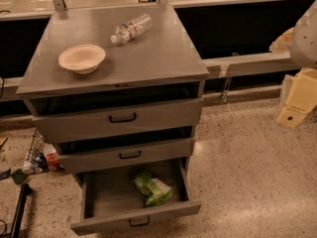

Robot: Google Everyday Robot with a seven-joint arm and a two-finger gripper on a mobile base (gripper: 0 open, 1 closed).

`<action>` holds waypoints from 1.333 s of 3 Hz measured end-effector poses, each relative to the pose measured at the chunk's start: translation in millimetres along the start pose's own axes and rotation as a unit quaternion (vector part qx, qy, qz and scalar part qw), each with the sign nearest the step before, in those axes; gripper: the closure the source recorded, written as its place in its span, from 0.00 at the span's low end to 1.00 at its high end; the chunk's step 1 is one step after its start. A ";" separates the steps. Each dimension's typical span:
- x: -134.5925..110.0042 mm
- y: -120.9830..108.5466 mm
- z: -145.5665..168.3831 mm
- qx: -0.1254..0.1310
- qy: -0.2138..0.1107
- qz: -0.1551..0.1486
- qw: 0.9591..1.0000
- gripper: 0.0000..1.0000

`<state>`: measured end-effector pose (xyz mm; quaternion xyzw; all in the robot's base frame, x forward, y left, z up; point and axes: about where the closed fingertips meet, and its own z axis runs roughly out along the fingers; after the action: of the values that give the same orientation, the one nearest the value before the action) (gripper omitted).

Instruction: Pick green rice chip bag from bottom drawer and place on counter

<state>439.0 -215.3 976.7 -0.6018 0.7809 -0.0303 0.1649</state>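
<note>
The green rice chip bag (151, 187) lies crinkled inside the open bottom drawer (106, 200), right of its middle. The drawer is pulled out at the foot of the grey three-drawer cabinet. The counter (148, 53) is the cabinet's flat grey top. My gripper (296, 103) is a cream-coloured part at the far right edge, hanging below the white arm (304, 36). It is well to the right of the cabinet, about level with the top drawer, and touches nothing.
A pale bowl (81, 58) sits on the counter's left side and a clear plastic bottle (131, 29) lies near its back. A wire basket with small items (37, 155) stands on the floor left of the cabinet. Speckled floor (247, 182) spreads to the right.
</note>
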 end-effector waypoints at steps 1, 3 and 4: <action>-8.0 0.6 14.2 -0.007 -0.020 0.016 1.000 0.00; -68.7 22.7 137.8 -0.068 -0.134 0.109 0.983 0.00; -96.4 53.4 207.4 -0.104 -0.175 0.131 0.970 0.00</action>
<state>471.7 -77.8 789.2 -0.5037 0.8111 0.1785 0.2379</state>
